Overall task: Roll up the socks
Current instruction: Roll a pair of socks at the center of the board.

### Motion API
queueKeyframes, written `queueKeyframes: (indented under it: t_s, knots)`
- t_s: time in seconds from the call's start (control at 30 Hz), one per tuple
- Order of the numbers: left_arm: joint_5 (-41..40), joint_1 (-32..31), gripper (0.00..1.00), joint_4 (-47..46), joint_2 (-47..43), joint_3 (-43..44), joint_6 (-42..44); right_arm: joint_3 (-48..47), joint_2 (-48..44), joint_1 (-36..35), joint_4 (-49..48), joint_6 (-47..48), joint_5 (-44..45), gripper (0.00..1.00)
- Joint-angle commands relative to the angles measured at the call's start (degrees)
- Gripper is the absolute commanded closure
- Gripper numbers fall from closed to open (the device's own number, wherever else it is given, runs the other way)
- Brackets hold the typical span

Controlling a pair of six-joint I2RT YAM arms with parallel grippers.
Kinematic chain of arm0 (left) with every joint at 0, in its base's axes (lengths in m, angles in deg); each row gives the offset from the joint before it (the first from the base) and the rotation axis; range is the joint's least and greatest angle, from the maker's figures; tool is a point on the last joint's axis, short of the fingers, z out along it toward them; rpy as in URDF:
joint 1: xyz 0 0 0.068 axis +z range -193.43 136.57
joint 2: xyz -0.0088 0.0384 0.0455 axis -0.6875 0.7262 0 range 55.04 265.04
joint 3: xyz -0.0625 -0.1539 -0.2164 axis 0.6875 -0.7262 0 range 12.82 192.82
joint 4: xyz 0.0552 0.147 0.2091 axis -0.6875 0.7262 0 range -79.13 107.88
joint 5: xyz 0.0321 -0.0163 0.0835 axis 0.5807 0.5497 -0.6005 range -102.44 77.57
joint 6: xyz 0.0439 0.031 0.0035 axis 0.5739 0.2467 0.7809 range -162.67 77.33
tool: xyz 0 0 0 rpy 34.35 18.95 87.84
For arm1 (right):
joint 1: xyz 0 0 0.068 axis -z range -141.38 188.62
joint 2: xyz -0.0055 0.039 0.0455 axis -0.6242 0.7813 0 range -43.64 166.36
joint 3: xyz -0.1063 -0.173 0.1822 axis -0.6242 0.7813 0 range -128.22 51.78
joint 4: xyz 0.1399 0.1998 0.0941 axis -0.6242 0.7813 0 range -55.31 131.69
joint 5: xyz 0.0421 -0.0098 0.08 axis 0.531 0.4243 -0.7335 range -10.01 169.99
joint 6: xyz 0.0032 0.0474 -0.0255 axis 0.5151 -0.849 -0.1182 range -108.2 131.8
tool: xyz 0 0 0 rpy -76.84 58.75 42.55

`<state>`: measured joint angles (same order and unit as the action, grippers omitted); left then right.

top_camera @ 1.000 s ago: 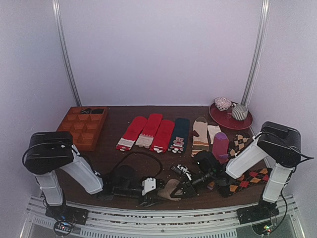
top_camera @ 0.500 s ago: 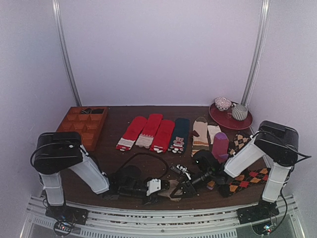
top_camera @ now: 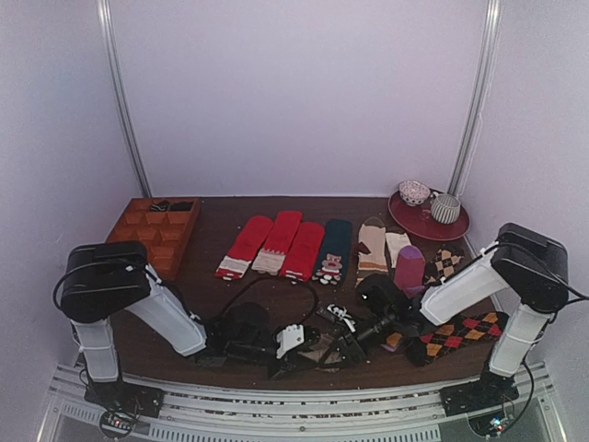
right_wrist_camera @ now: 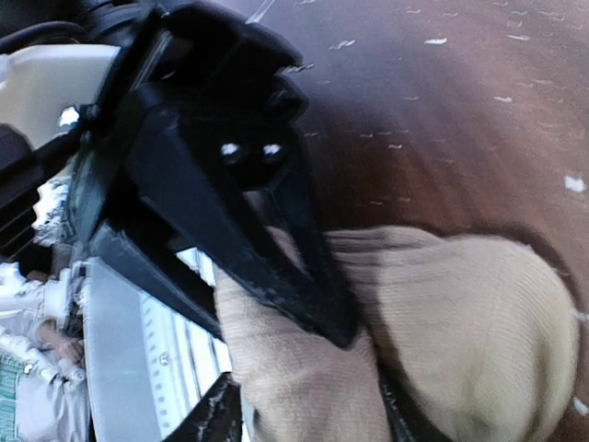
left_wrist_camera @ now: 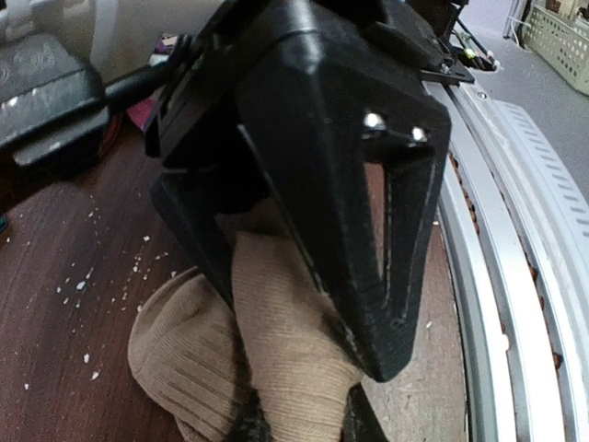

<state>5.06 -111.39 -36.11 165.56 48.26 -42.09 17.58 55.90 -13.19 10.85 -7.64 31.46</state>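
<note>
both grippers meet low at the near edge of the table. left gripper is clenched on the socks: in its wrist view its two fingertips stand at the bottom of the picture, with tan ribbed knit pressed between them. right gripper also grasps the socks, with the tan fabric squeezed between its own fingertips. each wrist view shows the black fingers of the other gripper reaching down from above and biting into the same bundle. the socks are a rounded tan bundle that lies on the dark wood between the two arms, just beside the metal rail. small white crumbs are scattered on the wood near it. farther back the red socks lie in a row, well apart from the bundle, and a wooden tray stands at the left.
</note>
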Motion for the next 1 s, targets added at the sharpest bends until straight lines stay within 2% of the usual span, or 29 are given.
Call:
queueKeyframes:
  t_s: [0.0, 0.2, 0.3, 0.43, 0.77, 0.87, 0.97]
  knots:
    - [-2.87, 0.22, 1.00, 17.71, -0.40, -1.00, -8.93, -2.62, -6.95, 0.56, 17.09, 1.25, 15.19, 0.51]
    - [-4.66, 0.28, 1.00, 23.43, -3.12, -3.37, -13.23, -4.43, -17.33, 1.81, 18.89, -1.60, 25.20, 0.44]
    - [-4.98, 0.31, 1.00, 26.83, -3.37, -2.26, -14.97, -5.35, -15.32, 2.39, 19.76, -2.04, 25.31, 0.45]
    - [-4.04, 0.29, 1.00, 25.03, -3.57, -2.68, -16.97, -7.03, -9.59, 2.31, 19.23, -3.17, 22.37, 0.56]
    - [-4.15, 0.30, 1.00, 24.15, 0.66, -0.45, -16.15, -3.74, -4.02, -0.15, 8.78, -7.77, 19.45, 0.57]
    - [-3.21, 0.57, 1.00, 28.27, 3.08, 2.09, -16.82, -3.39, -5.38, -1.00, 8.56, -7.20, 22.70, 0.58]
    - [-1.08, 1.55, 1.00, 31.53, 5.16, 3.56, -18.19, -1.75, -11.25, -1.18, 9.07, -4.57, 27.63, 0.54]
